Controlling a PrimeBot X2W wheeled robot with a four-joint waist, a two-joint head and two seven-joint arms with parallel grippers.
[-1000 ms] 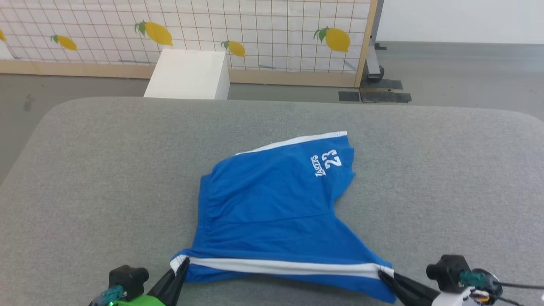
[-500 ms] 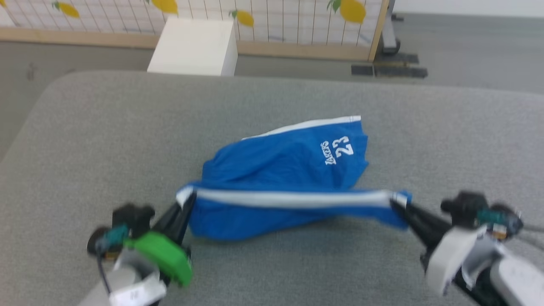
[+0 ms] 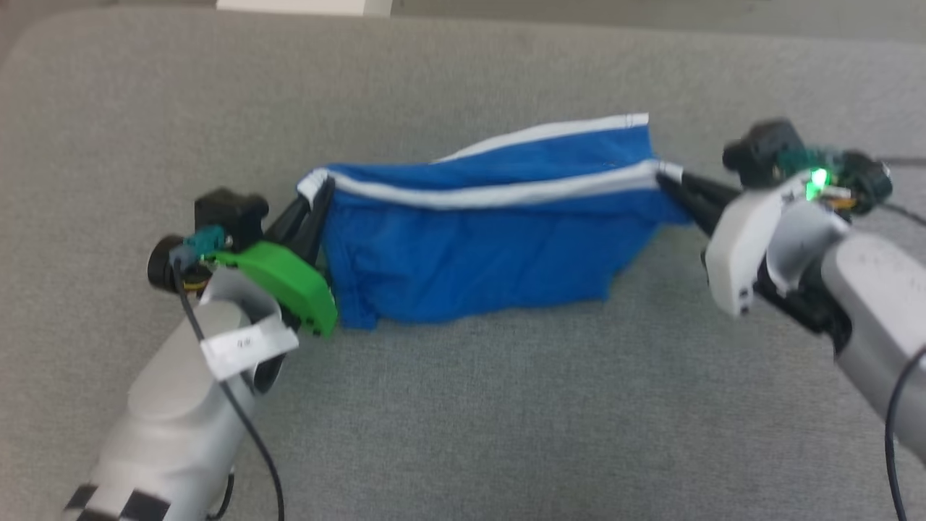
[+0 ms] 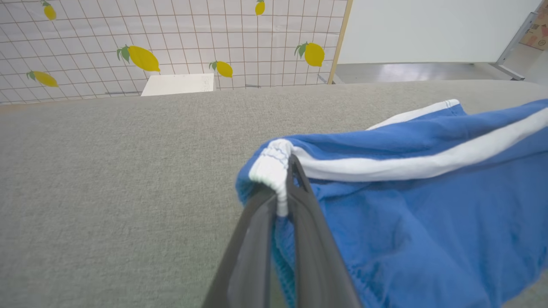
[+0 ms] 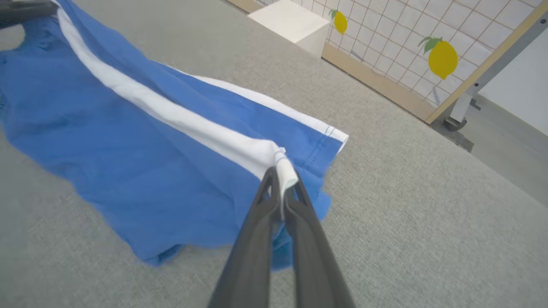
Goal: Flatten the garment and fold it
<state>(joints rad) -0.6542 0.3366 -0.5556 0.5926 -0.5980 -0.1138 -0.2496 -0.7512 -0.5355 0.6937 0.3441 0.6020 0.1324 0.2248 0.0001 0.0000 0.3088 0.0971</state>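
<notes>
My left gripper [image 3: 318, 189] and right gripper [image 3: 664, 174] each clamp a corner of the shorts [image 3: 477, 246]; thin pinches could slip, skewing my fold.

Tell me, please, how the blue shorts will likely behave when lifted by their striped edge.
Probably very floppy: the shorts sag in folds below the white stripe stretched between the left hand and right hand. Likely light, since fingertip pinches alone hold that edge up.
</notes>
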